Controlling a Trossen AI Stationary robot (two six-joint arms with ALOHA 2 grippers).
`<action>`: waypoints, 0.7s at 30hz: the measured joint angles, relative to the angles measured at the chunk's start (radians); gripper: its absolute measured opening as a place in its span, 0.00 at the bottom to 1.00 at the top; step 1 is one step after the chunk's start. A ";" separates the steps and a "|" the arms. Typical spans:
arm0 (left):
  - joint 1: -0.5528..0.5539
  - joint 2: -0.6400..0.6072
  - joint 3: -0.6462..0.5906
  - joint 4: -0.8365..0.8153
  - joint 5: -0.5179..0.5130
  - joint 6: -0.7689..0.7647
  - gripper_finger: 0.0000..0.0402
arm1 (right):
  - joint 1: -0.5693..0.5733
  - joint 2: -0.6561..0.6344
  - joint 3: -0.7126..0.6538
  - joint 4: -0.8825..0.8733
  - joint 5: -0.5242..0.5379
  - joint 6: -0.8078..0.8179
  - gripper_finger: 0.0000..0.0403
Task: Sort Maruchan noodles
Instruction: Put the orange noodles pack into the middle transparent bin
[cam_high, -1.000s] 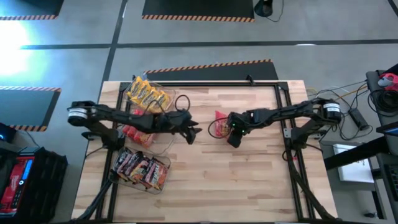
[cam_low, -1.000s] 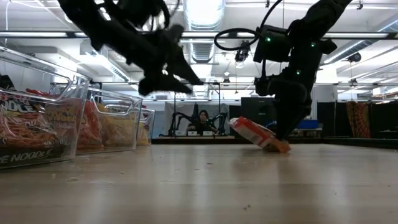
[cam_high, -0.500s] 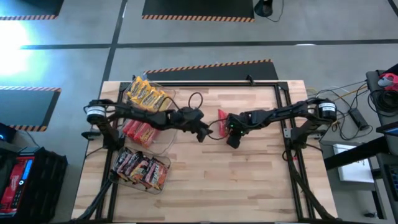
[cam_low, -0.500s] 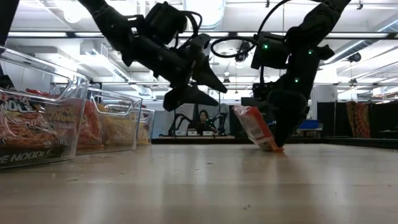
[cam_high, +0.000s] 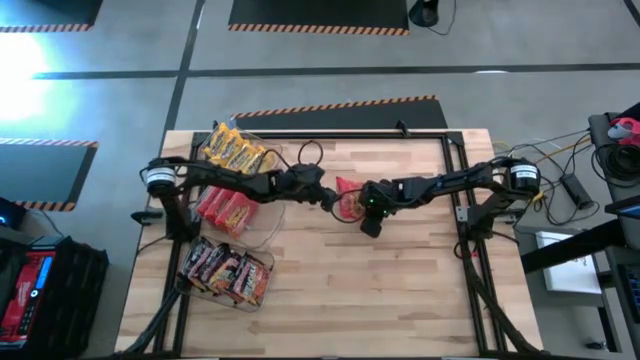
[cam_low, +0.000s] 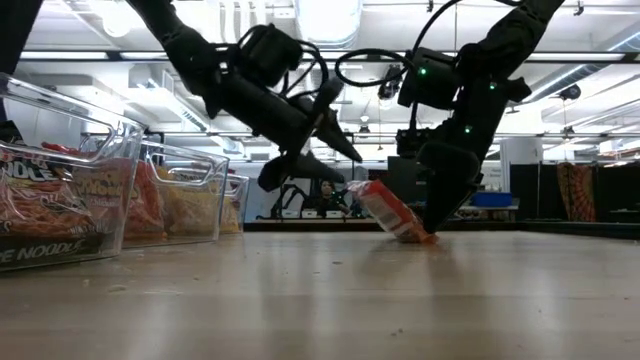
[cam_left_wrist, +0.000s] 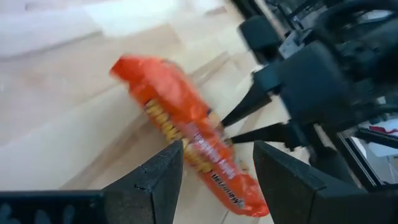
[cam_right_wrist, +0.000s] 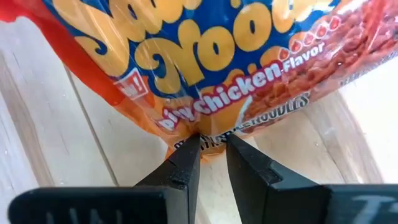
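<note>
Orange noodle packet (cam_high: 345, 197) pinched at frame centre.
My right hand (cam_right_wrist: 211, 149) grips its lower edge, tilted on the desk (cam_high: 400, 290); my left hand (cam_left_wrist: 214, 171) hovers open just beside it.

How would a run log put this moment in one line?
right gripper: pinching edge of orange crinkly plastic noodle packet, tilted on table | left gripper: open, beside it

wooden table (cam_high: 400, 290), clear bins (cam_low: 185, 195), seated person (cam_low: 327, 195)

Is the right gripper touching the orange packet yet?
Touching. In the right wrist view the right gripper pinches the orange packet's lower edge between its fingertips.
</note>
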 joint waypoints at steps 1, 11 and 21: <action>0.002 0.008 0.000 -0.001 0.000 -0.016 0.44 | 0.000 0.000 -0.001 0.003 0.000 -0.003 0.17; 0.009 0.068 -0.003 0.066 0.049 -0.121 0.44 | 0.000 0.081 -0.002 0.083 0.000 -0.019 0.17; 0.009 0.062 -0.003 0.105 0.048 -0.105 0.44 | 0.000 0.100 -0.002 0.113 -0.002 -0.048 0.17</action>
